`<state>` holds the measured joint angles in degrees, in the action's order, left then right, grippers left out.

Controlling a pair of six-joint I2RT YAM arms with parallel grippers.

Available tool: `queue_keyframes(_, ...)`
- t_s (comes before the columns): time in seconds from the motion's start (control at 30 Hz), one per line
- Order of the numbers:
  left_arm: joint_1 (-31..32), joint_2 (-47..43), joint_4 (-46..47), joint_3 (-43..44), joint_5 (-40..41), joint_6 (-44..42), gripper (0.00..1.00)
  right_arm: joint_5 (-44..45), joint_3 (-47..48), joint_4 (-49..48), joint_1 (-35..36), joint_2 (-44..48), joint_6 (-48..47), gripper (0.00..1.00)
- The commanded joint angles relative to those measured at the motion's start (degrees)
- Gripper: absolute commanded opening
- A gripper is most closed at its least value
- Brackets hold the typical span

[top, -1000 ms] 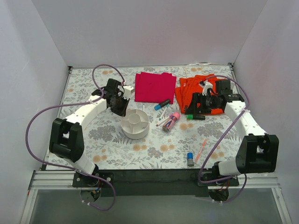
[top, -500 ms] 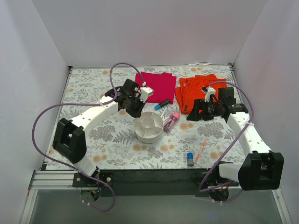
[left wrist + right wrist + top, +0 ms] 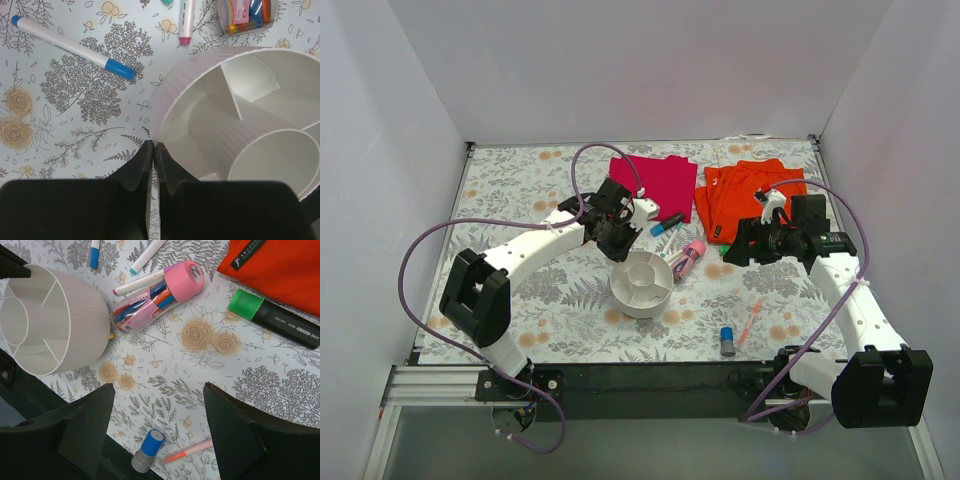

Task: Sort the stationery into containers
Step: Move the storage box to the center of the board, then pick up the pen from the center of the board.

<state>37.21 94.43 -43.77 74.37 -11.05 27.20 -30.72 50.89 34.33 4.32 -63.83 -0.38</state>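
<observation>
The round white organizer point(image 3: 640, 283) stands at the table's middle, its compartments empty. My left gripper point(image 3: 620, 242) is shut on the organizer's far-left rim; in the left wrist view the jaws point(image 3: 154, 146) pinch the thin wall of the organizer point(image 3: 240, 115). My right gripper point(image 3: 745, 243) is open and empty, hovering above the mat point(image 3: 157, 390). A pink tube point(image 3: 160, 295) lies beside the organizer point(image 3: 50, 320). A green-capped black marker point(image 3: 272, 317), a grey-blue cylinder point(image 3: 147, 450) and a thin orange pen point(image 3: 187, 451) lie on the mat. A blue-capped marker point(image 3: 70, 47) lies behind the organizer.
A magenta cloth point(image 3: 653, 183) and an orange cloth point(image 3: 745, 195) lie folded at the back. A pink-tipped marker point(image 3: 186, 20) lies by the tube. White walls enclose the floral mat on three sides. The cylinder point(image 3: 727, 341) and pen point(image 3: 752, 322) lie near the front edge.
My left gripper has dragged the organizer to the right and nearer, up beside the pink tube. My right gripper has shifted slightly right and stayed open.
</observation>
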Motion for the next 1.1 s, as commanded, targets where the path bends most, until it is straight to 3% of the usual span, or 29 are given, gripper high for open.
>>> queue_keyframes(0.0,0.7,-2.1,0.3,0.3,0.3,0.0,0.01,0.1,-0.8,0.2,0.3,1.3,-1.1,0.80)
queue_keyframes(0.13,0.8,-2.2,0.1,0.3,0.2,0.2,0.20,0.7,-0.6,0.2,0.3,1.2,-1.6,0.80)
queue_keyframes(0.17,0.8,-2.4,0.0,0.3,0.2,0.3,0.31,0.9,-0.5,0.3,0.3,1.2,-1.7,0.80)
queue_keyframes(0.2,0.8,-2.4,-0.2,0.3,0.0,0.3,0.36,1.0,-0.5,0.4,0.3,1.1,-1.9,0.81)
queue_keyframes(0.27,0.8,-3.2,-0.6,0.6,-0.4,0.4,0.44,1.3,-0.2,0.6,0.3,1.0,-2.0,0.81)
queue_keyframes(0.37,0.8,-4.8,-1.8,3.1,-0.1,1.7,0.49,1.5,0.6,0.9,0.3,0.6,-2.3,0.81)
queue_keyframes(0.5,0.7,-7.1,2.4,11.0,2.3,0.0,0.62,0.3,1.9,1.1,0.3,-0.1,-2.9,0.82)
queue_keyframes(0.6,0.8,-1.6,4.3,16.7,0.9,-4.6,0.61,-0.3,2.7,0.9,0.3,-2.2,-3.4,0.82)
queue_keyframes(0.73,0.7,8.6,1.7,22.4,-0.5,-6.1,0.53,1.3,4.7,0.0,0.3,-5.2,-4.9,0.82)
queue_keyframes(0.9,0.7,11.1,9.6,18.0,-3.4,-7.2,0.45,2.7,6.9,-1.1,0.3,-8.7,-5.8,0.81)
queue_keyframes(1.07,0.5,13.9,15.5,14.0,0.2,-7.2,0.43,2.4,7.8,-1.1,0.3,-10.7,-7.2,0.80)
